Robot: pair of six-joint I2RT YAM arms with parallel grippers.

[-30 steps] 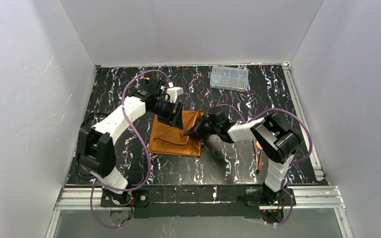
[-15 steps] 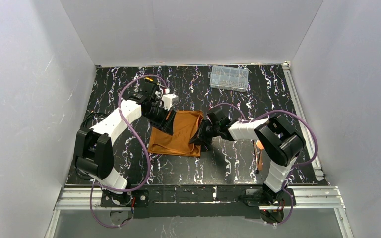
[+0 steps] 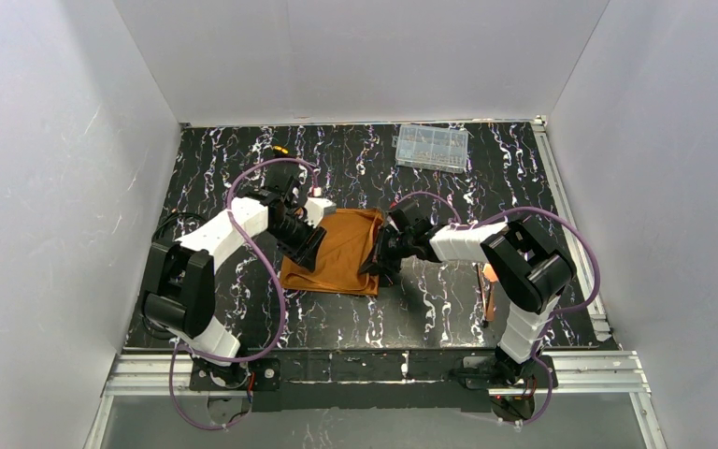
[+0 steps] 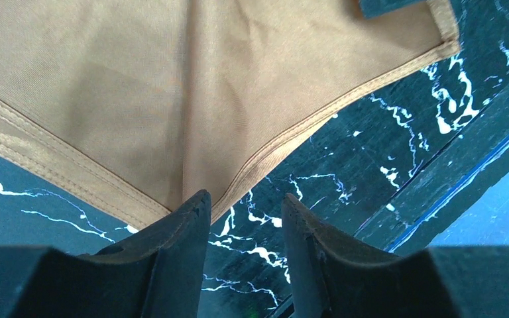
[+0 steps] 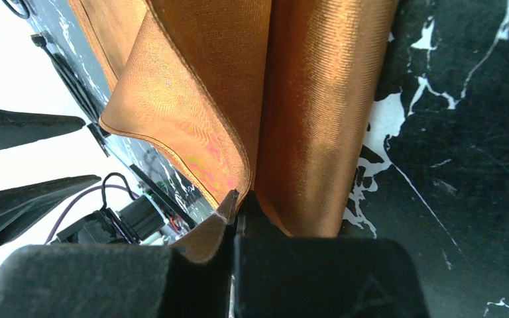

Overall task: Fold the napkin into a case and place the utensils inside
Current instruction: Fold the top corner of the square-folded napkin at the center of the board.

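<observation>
At the middle of the dark marbled surface (image 3: 430, 301) lies the napkin (image 3: 338, 245), rust-orange and doubled over in layers. Right hand (image 5: 240, 199) is clenched tight on the cloth's right edge, with a raised layer pinched between its fingers. Over on the other side, left hand (image 4: 245, 199) sits low at a hemmed corner, fingers apart, nothing clamped between them. Copper utensils (image 3: 490, 299) lie well apart to the right, partly hidden behind the right arm.

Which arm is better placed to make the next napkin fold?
Right. The right end effector is shut on the napkin edge, a layer raised; the left end effector is open, gripping nothing.
</observation>
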